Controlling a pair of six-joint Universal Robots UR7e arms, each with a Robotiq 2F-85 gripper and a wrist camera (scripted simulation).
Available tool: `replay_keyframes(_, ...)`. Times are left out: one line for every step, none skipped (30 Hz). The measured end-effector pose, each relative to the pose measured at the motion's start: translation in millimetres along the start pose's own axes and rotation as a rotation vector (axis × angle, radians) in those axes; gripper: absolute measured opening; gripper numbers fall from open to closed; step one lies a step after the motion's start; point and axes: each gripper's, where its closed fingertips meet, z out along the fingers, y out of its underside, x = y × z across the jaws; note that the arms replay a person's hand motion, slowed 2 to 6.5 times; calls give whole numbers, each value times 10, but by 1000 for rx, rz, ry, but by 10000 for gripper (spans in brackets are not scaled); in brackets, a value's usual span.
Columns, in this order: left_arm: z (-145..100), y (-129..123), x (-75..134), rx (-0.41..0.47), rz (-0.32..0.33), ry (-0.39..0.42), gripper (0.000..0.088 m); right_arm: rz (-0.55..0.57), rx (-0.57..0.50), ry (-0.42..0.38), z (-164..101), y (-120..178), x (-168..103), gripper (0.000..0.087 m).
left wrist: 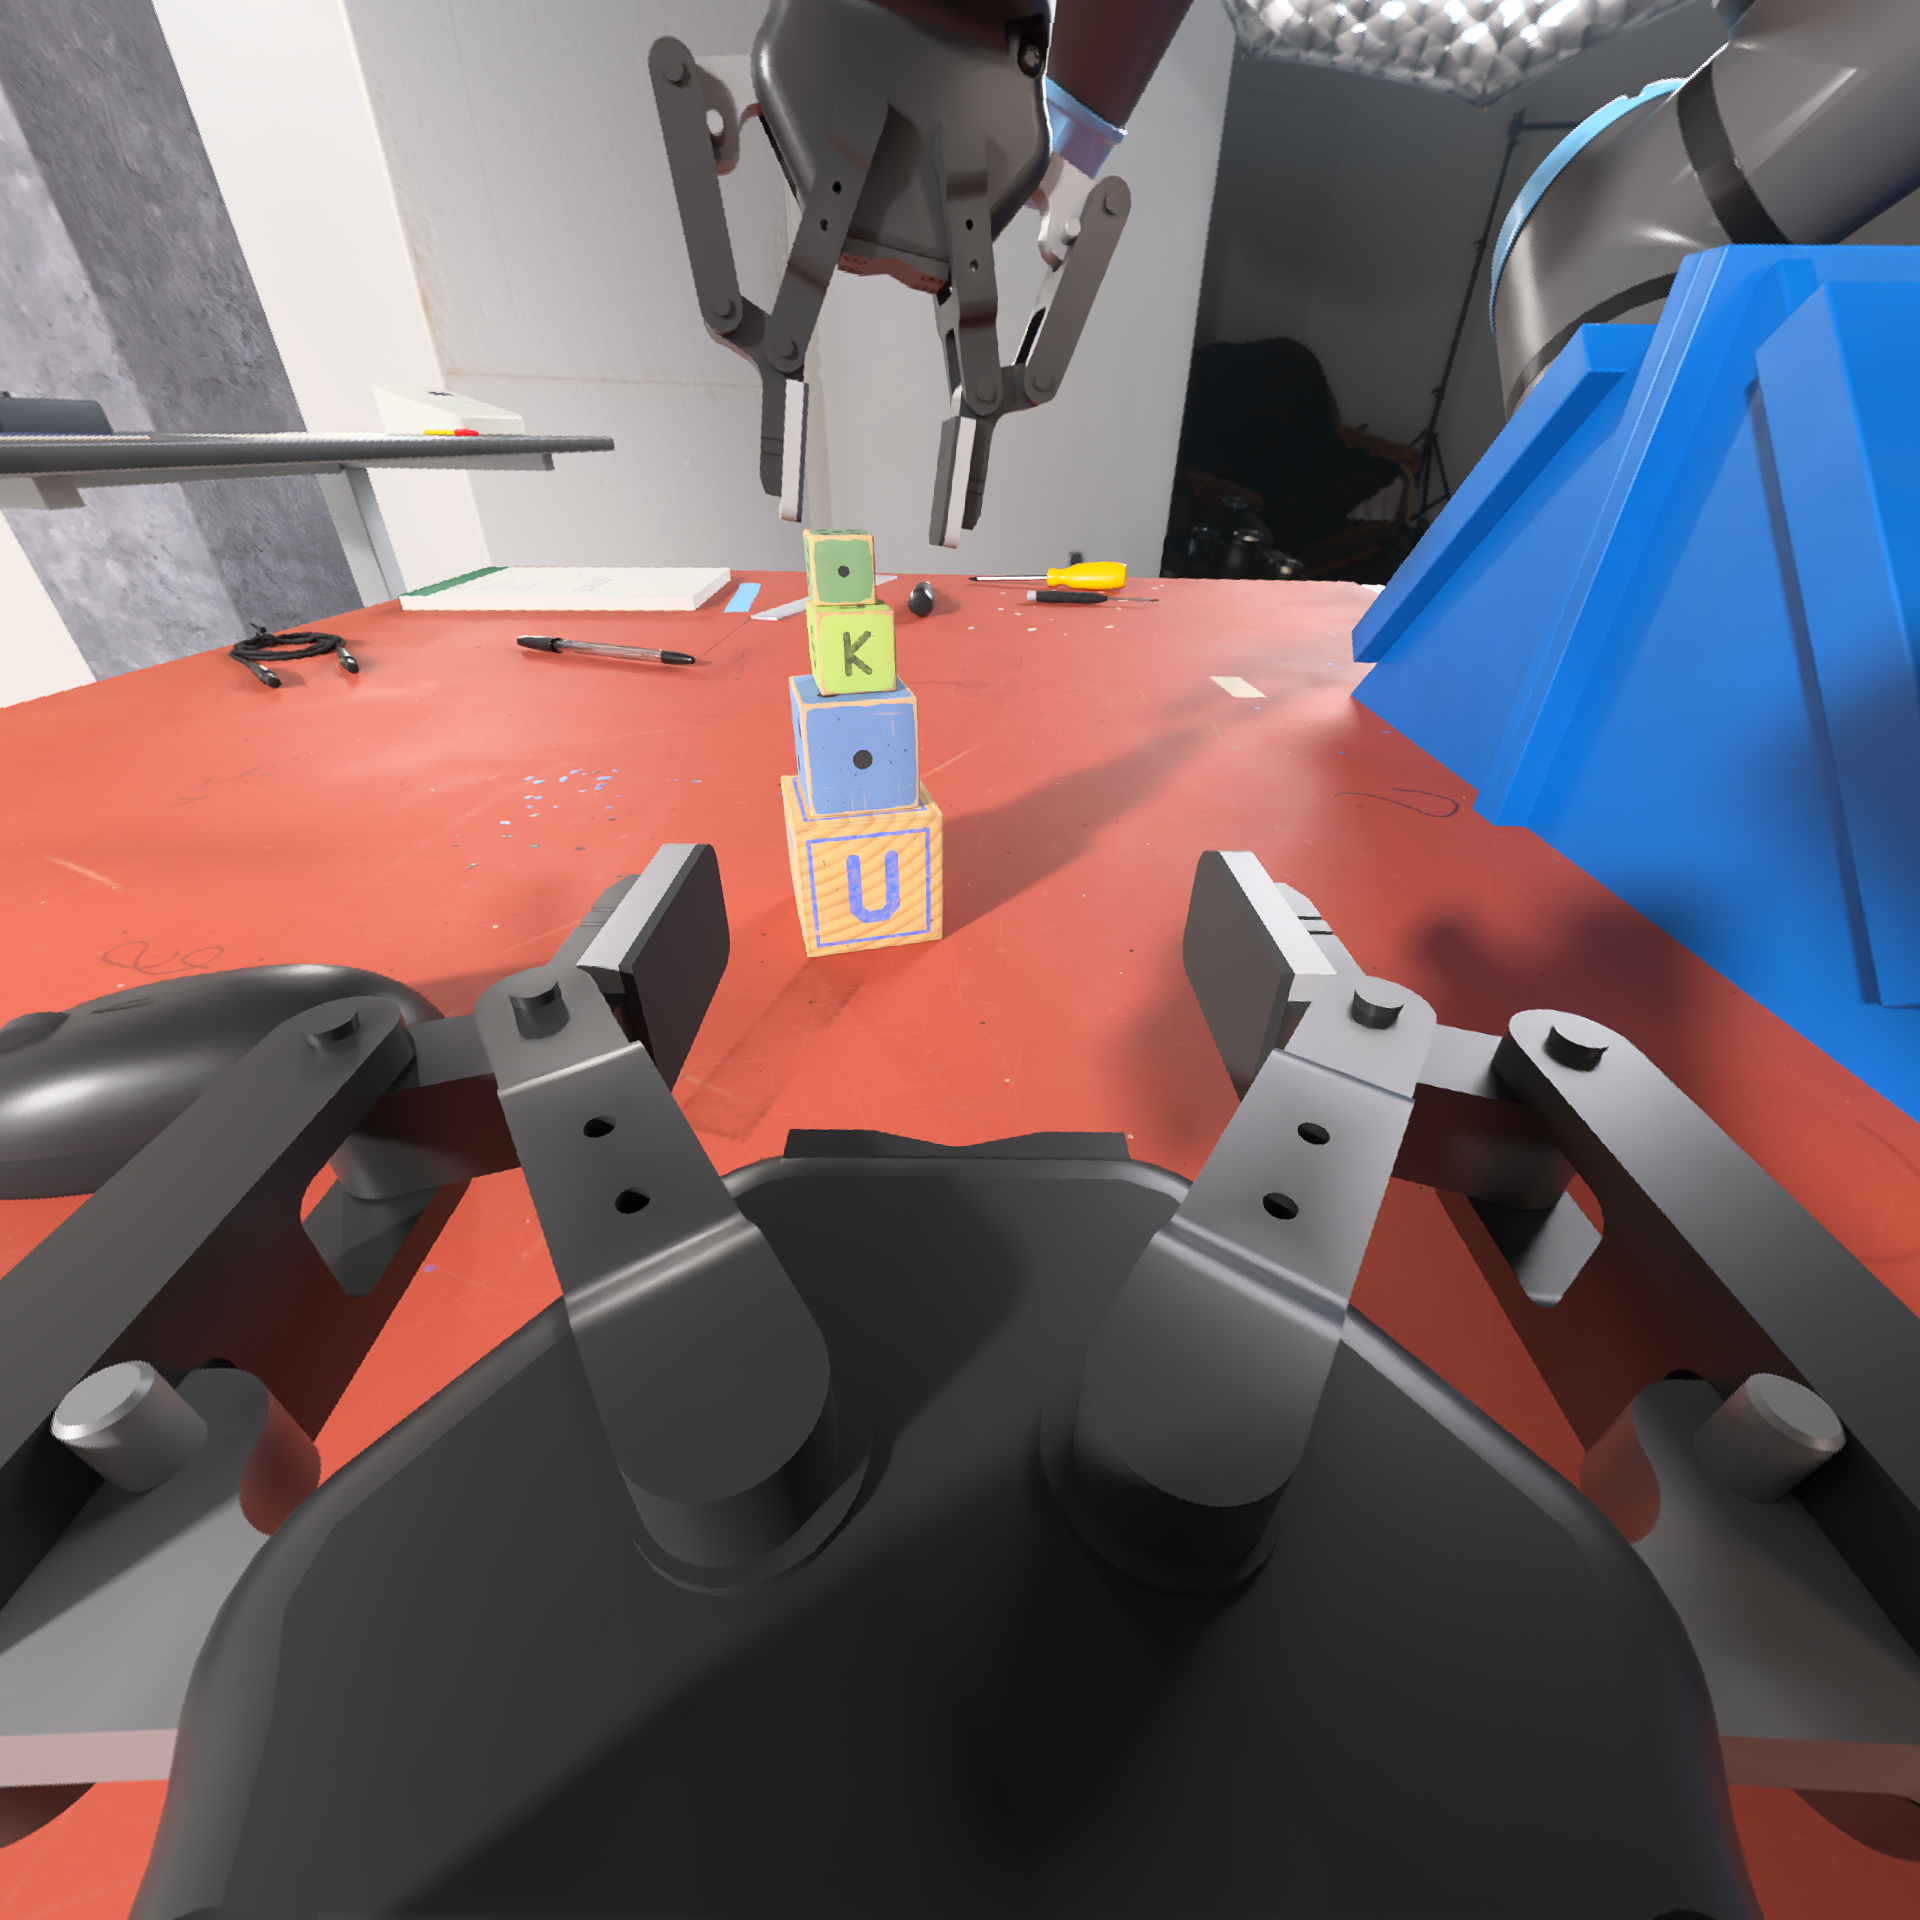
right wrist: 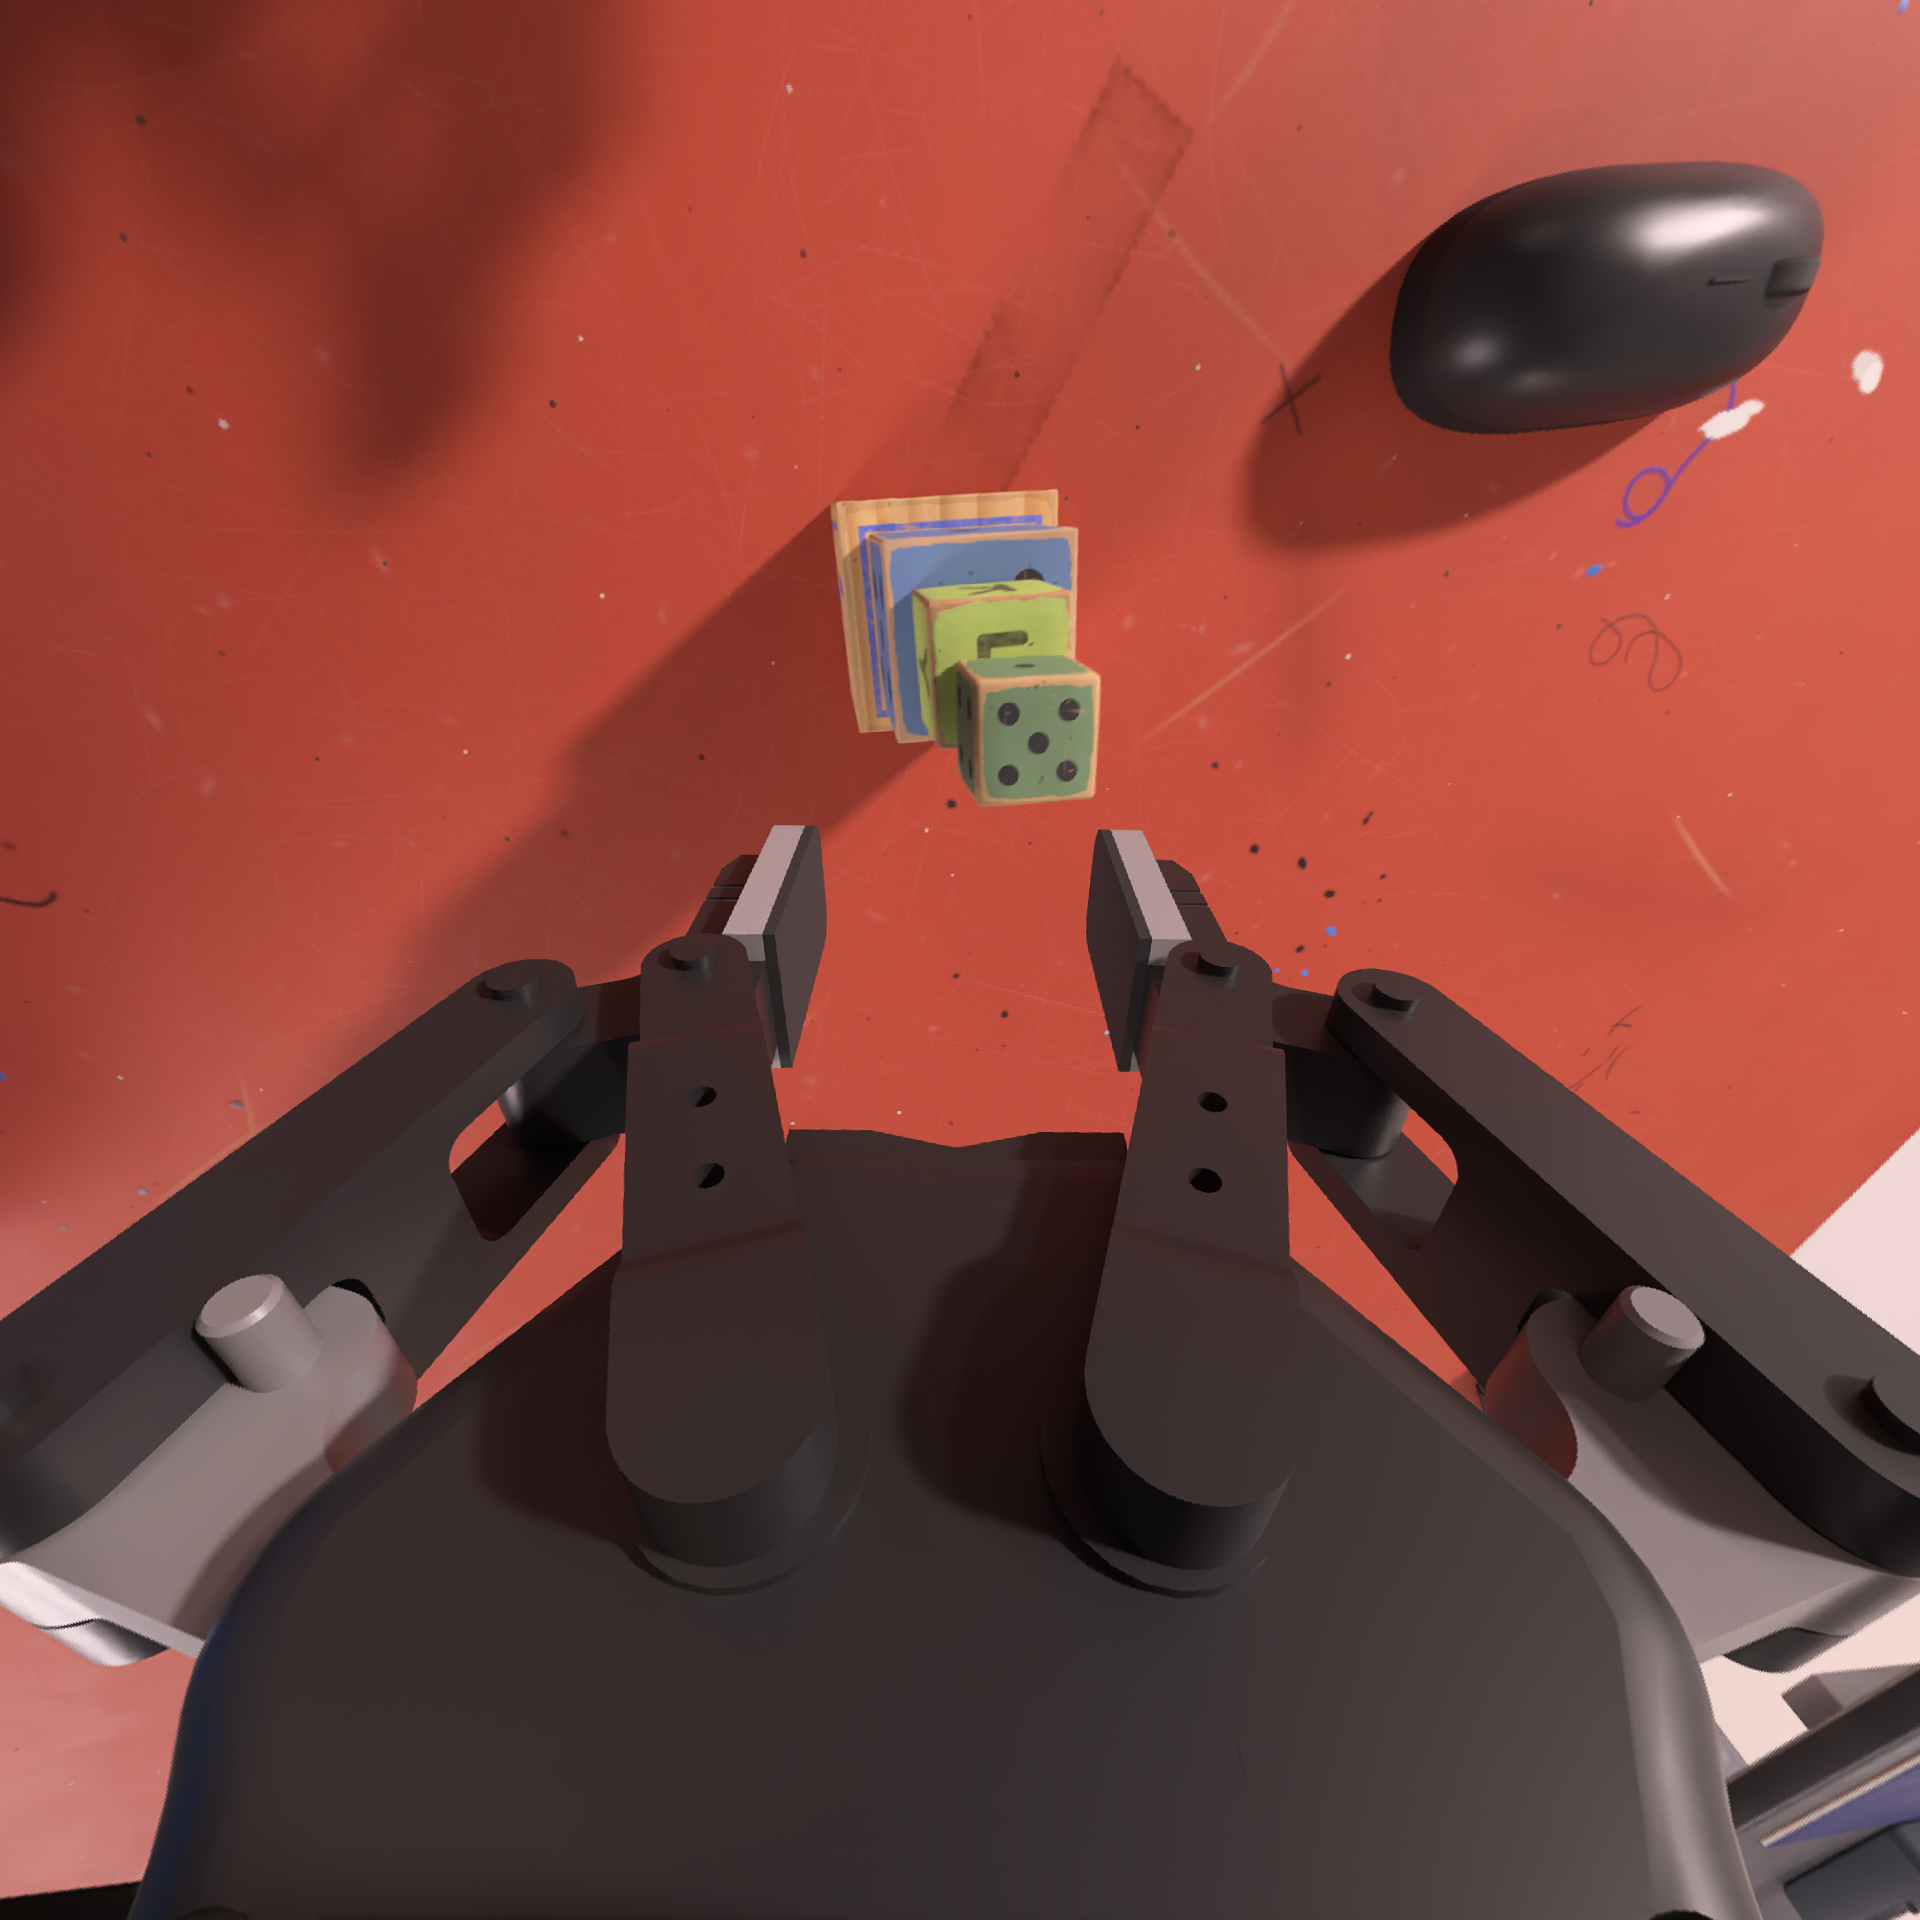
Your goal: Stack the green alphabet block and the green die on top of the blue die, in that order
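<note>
Stack reads complete from my seat. On the red worktop [left wrist: 416,810] the tan lettered block [left wrist: 871,878] sits at the bottom, the blue die [left wrist: 855,746] on it, the green alphabet block [left wrist: 852,649] on that, and the green die [left wrist: 840,567] on top. All four are touching and upright, each tier slightly offset from the one below.

Right gripper [right wrist: 956,935]: released, jaws apart, nothing between them, poised above the green die and clear of it. In the left wrist view its fingertips hang just over the top die without contact.

Left gripper [left wrist: 956,935]: released, empty, low over the worktop, short of the tower's base. A black mouse [right wrist: 1600,296] lies off to one side.

Step in hand, I judge: retreat after placing the last piece. The next move calls for a straight vertical lift of the right gripper, with no sideways drift; the tower is narrow and the top die would tip easily.
</note>
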Motion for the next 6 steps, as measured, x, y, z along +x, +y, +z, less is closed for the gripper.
replay_keyframes(0,0,0,0,0,0,768,1,3,-2,4,15,-17,462)
replay_keyframes(0,0,0,0,0,0,768,3,6,-4,9,29,-34,465)
replay_keyframes(0,0,1,-1,1,0,768,4,9,-7,16,44,-52,468)
replay_keyframes(1,1,1,-1,2,0,768,4,12,-10,23,59,-70,472)
replay_keyframes(1,2,2,-2,3,0,768,3,16,-13,31,74,-87,475)
replay_keyframes(2,3,3,-3,4,0,768,0,20,-17,40,88,-106,477)
